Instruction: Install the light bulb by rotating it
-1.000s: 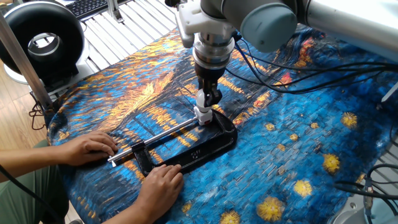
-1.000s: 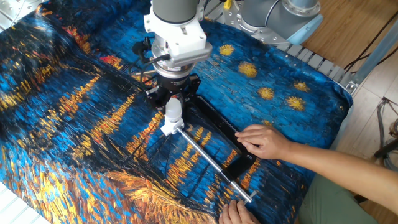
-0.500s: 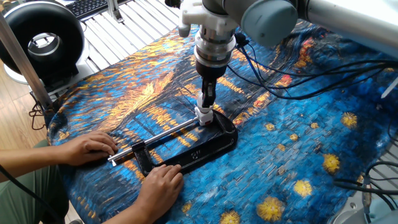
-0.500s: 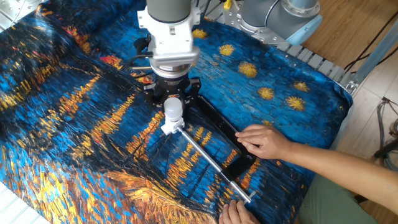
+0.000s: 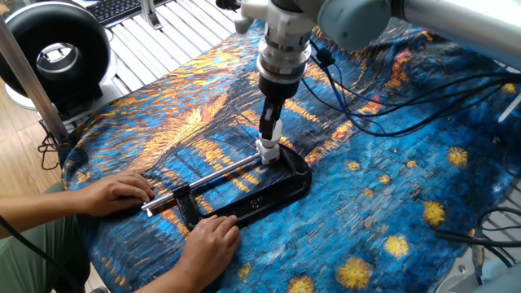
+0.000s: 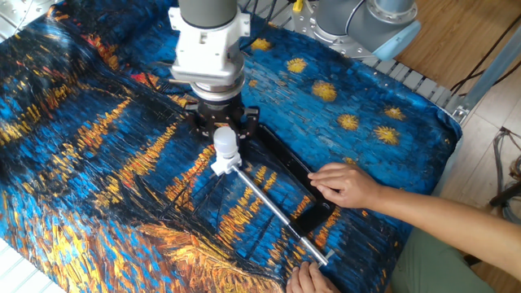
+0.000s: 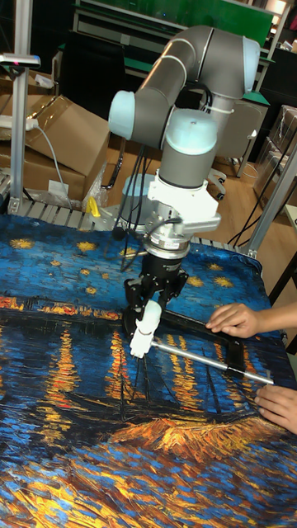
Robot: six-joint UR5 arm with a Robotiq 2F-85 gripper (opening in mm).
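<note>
The light bulb [image 5: 269, 136] [image 6: 225, 143] [image 7: 149, 318] stands upright in a white socket block [image 5: 265, 151] [image 6: 221, 166] [image 7: 139, 344] at the end of a black clamp. My gripper [image 5: 271, 124] [image 6: 225, 127] [image 7: 153, 297] hangs over the bulb's dome. Its black fingers [image 6: 203, 125] are closed in against either side of the dome. The gripper is closed on the bulb and holds it.
A black clamp [image 5: 264, 195] [image 6: 293, 175] with a metal rod [image 5: 213, 174] [image 6: 273, 213] lies on the painted blue cloth. A person's hands [image 5: 118, 195] [image 5: 207, 242] [image 6: 346, 185] rest on it. Cables [image 5: 383, 114] trail behind the arm. A black fan [image 5: 53, 53] stands at the far left.
The gripper and the wrist have turned. The bulb, the clamp and the hands have stayed where they were.
</note>
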